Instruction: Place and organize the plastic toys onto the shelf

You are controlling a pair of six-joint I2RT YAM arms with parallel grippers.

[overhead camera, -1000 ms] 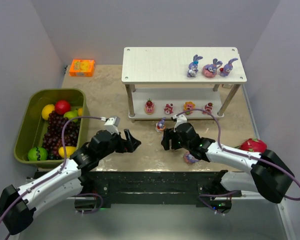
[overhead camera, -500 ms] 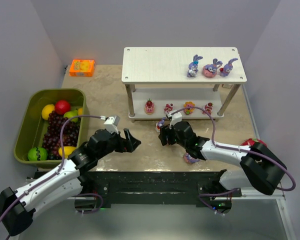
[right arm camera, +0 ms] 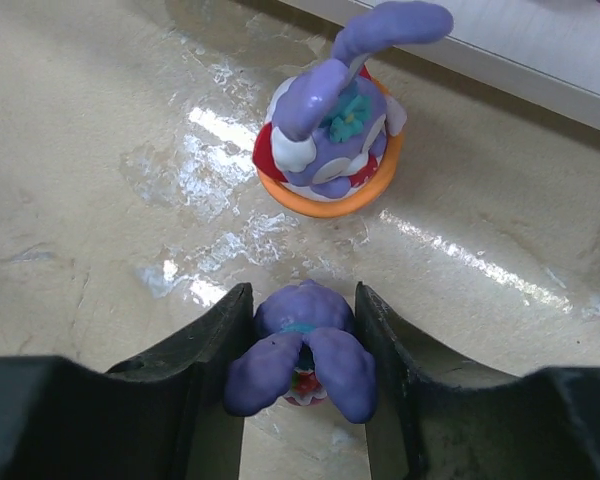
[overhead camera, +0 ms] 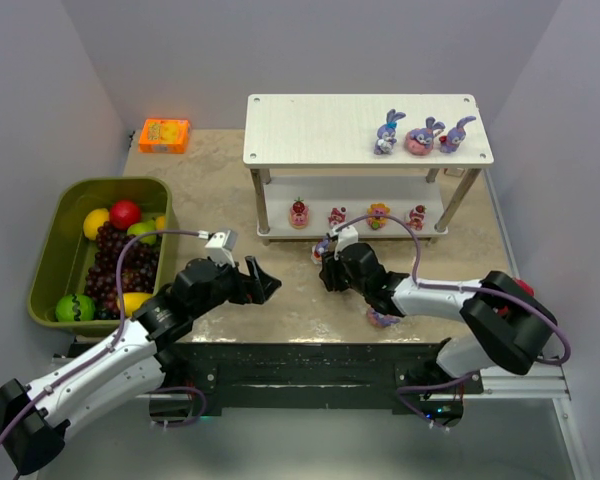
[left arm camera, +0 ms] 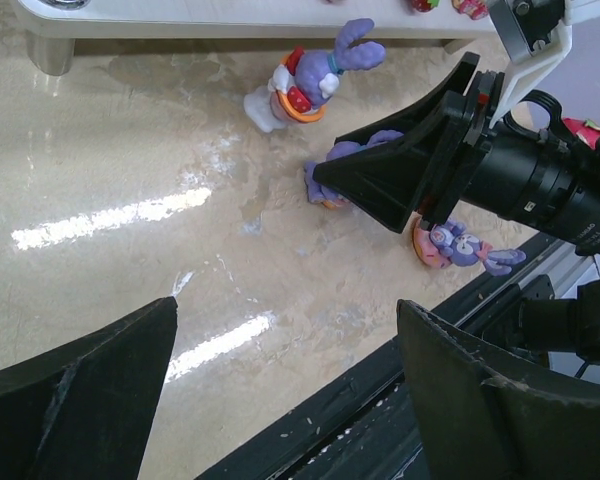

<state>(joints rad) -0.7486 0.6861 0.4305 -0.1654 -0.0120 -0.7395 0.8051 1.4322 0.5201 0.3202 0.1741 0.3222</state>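
Three top bunnies (overhead camera: pixel 421 135): stood at the right end of the shelf (overhead camera: pixel 320 128) top board.
Cakes (overhead camera: pixel 299 212): four in a row on the lower board.
Table (overhead camera: pixel 210 190): three more toys lay in front of the shelf.
Bunny (right arm camera: pixel 302 315): sat between the right gripper's fingers, just beside the orange-base bunny (right arm camera: pixel 330 140).
Donut bunny (left arm camera: pixel 460 245): lay on its side near the front edge.
Right gripper (right arm camera: pixel 303 292): jaws flanked the bunny, close to its sides; clamped or not, could not tell.
Left gripper (left arm camera: pixel 285 305): jaws wide apart, nothing in them, hovering well apart from the toys.
Handling: judged light, stiff, glossy plastic, probably slippery; ears thin, so grip the body sides, not the ears.
Look: purple-blue, two long ears, teal and red bits on the front.
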